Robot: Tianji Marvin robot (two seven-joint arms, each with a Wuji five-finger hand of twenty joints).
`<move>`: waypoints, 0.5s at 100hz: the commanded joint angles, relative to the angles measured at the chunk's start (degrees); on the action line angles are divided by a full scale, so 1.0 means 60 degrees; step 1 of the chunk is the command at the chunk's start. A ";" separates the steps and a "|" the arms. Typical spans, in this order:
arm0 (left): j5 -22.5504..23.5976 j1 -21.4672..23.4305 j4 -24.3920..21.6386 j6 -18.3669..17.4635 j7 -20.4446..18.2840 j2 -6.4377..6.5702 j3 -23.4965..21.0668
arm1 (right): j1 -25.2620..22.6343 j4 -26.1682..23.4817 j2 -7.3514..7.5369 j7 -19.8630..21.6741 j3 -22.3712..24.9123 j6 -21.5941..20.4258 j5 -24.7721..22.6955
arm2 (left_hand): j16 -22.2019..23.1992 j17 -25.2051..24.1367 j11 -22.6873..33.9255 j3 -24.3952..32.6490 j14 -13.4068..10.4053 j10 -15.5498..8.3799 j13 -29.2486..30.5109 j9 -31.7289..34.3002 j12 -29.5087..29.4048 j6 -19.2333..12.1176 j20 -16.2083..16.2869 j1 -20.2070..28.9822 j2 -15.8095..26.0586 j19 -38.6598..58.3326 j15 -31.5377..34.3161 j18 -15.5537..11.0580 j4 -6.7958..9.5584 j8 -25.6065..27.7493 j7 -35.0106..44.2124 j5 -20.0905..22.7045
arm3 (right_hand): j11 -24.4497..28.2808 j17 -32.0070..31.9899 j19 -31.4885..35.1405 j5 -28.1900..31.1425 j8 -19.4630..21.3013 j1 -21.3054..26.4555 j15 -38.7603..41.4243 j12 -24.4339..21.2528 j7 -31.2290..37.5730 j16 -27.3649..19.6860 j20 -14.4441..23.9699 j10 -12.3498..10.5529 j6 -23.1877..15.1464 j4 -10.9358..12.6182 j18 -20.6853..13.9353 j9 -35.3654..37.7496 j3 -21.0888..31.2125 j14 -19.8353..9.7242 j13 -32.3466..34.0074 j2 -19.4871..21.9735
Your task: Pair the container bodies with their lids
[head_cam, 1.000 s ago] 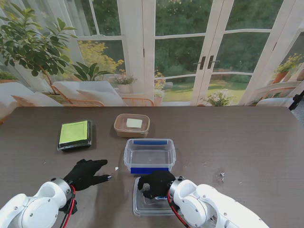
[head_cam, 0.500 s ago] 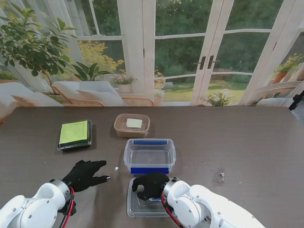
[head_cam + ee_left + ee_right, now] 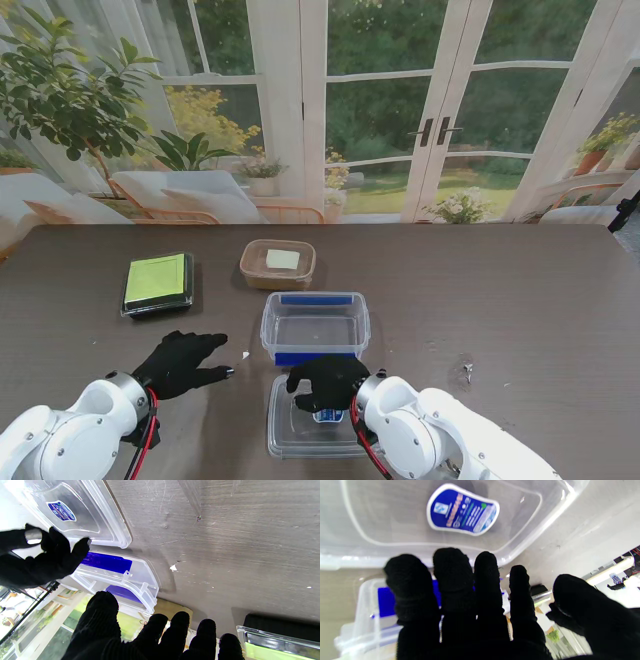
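We are on lid step: our right hand (image 3: pixel 325 384) part open, fingers curled, over clear rectangular plastic lid (image 3: pixel 290 437) at desk's near edge, gripping nothing; left hand (image 3: pixel 183 364) idle, splayed; next: draw right hand away to the right, leaving lid in front of clear blue-latched container (image 3: pixel 315 327)

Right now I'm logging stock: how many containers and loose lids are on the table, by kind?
Clear tub: 1
Brown tub: 1
Black box: 1
Loose clear lid: 1
Total: 4

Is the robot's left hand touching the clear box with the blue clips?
Apart. The stand view shows bare table between the left hand and the clear box.
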 commanded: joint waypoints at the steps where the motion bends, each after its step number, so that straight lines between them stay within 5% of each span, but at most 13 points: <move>1: 0.0076 -0.0015 -0.0213 -0.0055 -0.0377 0.0032 0.0003 | -0.0182 -0.0253 0.0112 0.0169 0.0236 -0.0172 -0.0143 | -0.0040 -0.0219 0.0023 -0.0152 0.0064 0.0120 0.0019 0.0295 -0.0044 0.0035 0.0048 0.0309 0.0472 -0.0092 -0.0099 -0.0143 0.0197 0.0043 -0.0050 0.0246 | 0.0037 -0.3562 0.0496 0.0030 -0.0043 -0.0373 0.0208 -0.0088 -0.0004 0.0064 0.0265 0.0050 0.0003 0.0270 -0.0004 -0.0194 -0.0432 0.0010 0.0066 0.0051; 19: 0.0184 0.0149 -0.0490 -0.0077 -0.0624 0.0068 -0.0025 | -0.0834 -0.0653 0.0238 0.0620 0.1476 -0.0652 -0.0515 | 0.0150 0.0158 0.0202 -0.0148 0.0292 0.0358 0.0670 0.0993 0.0210 0.0086 0.0435 0.0760 0.0651 0.0243 0.0110 0.0089 0.0179 -0.0062 -0.0003 0.0905 | 0.0029 -0.3505 0.0517 0.0113 -0.0069 -0.0372 0.0228 -0.0097 -0.0045 0.0064 0.0273 0.0099 0.0005 0.0264 0.0052 -0.0086 -0.0433 0.0029 0.0148 0.0066; 35: 0.0107 0.0375 -0.0668 -0.0133 -0.0641 0.0069 -0.0061 | -0.1384 -0.0811 0.0314 0.0951 0.2517 -0.1105 -0.0737 | 0.0827 0.1622 0.0599 -0.0111 0.0909 0.0600 0.1944 0.2470 0.0839 0.0326 0.1171 0.1366 0.0704 0.1000 0.0855 0.0721 0.0192 -0.0145 0.0315 0.2034 | 0.0021 -0.3376 0.0578 0.0200 -0.0083 -0.0352 0.0270 -0.0097 -0.0064 0.0070 0.0285 0.0128 0.0010 0.0270 0.0092 0.0018 -0.0420 0.0056 0.0275 0.0051; 50: 0.0083 0.0493 -0.0815 -0.0171 -0.0729 0.0081 -0.0081 | -0.1791 -0.0886 0.0358 0.1186 0.3286 -0.1412 -0.0851 | 0.2427 0.2657 0.1496 -0.0086 0.1611 0.0634 0.3029 0.3911 0.2301 0.0457 0.3283 0.1934 0.0661 0.2913 0.2816 0.1298 0.0194 -0.0119 0.0657 0.3067 | -0.0002 -0.3196 0.0665 0.0274 -0.0113 -0.0334 0.0299 -0.0095 -0.0121 0.0066 0.0299 0.0149 -0.0023 0.0278 0.0163 0.0152 -0.0369 0.0065 0.0420 0.0023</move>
